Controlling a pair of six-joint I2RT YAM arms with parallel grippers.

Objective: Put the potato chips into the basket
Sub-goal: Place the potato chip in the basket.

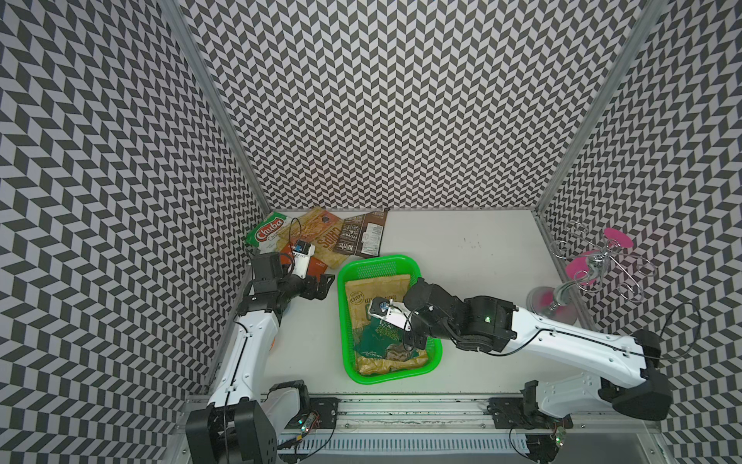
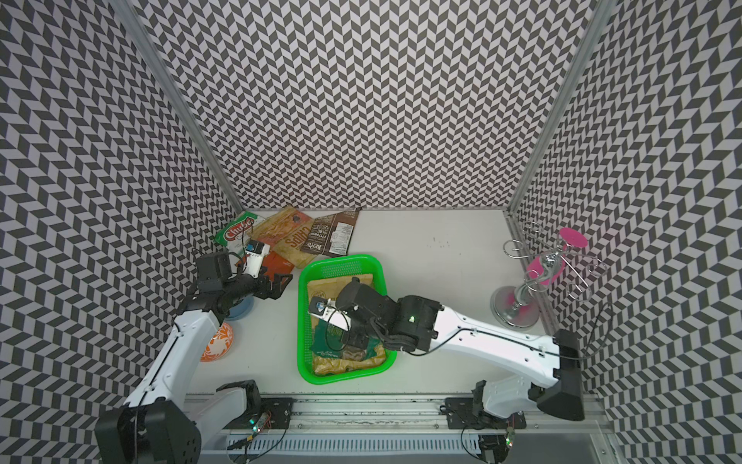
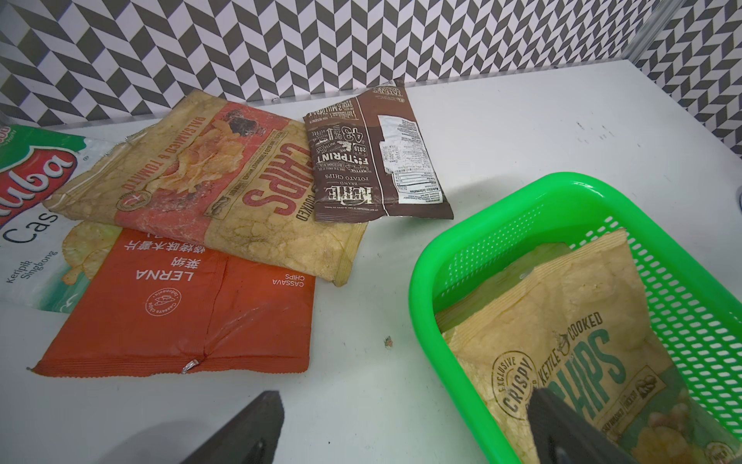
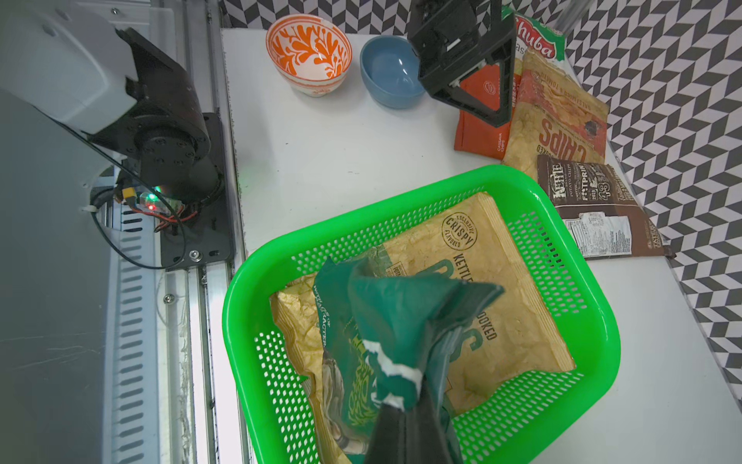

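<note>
Dark green bag [image 4: 385, 313] pinched in right hand [image 4: 405, 401] over basket [image 4: 510, 176], left hand [image 3: 405, 405] spread wide, empty

The right gripper [image 1: 415, 341] hangs over the green basket [image 1: 342, 321], its jaws closed on a dark green bag [image 1: 379, 335] that lies on a tan bag [image 1: 377, 289] just past the tips. The left gripper [image 1: 327, 287] is spread wide beside the basket's rim, with an orange bag [image 1: 321, 266] and a pile of chip bags [image 1: 327, 241] just beyond its jaws.
</note>
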